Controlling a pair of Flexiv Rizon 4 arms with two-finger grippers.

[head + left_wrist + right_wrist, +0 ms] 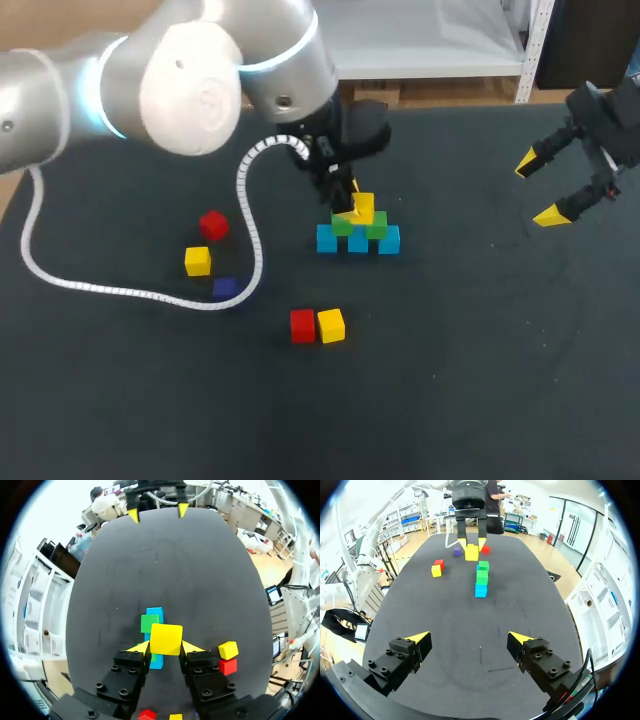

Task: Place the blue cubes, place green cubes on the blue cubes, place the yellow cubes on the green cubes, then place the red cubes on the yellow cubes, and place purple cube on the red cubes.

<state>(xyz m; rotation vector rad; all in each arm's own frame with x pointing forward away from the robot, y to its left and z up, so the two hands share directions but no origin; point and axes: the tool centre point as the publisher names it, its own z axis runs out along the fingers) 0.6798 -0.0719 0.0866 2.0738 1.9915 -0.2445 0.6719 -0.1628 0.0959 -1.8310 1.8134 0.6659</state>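
Note:
Three blue cubes (358, 242) lie in a row with two green cubes (376, 226) on top of them. My left gripper (347, 197) is shut on a yellow cube (362, 207) just above the green ones. In the left wrist view this yellow cube (166, 639) sits between the fingers, over a green cube (150, 623) and a blue cube (154, 613). My right gripper (546, 190) hangs open and holds nothing at the far right, well away from the stack (481, 577).
Loose on the dark table (480, 330) lie a red cube (212, 224), a yellow cube (198, 261) and a purple cube (224, 289) at the left. A red cube (302, 325) and a yellow cube (331, 325) lie side by side in front. A white cable (130, 292) loops around the left group.

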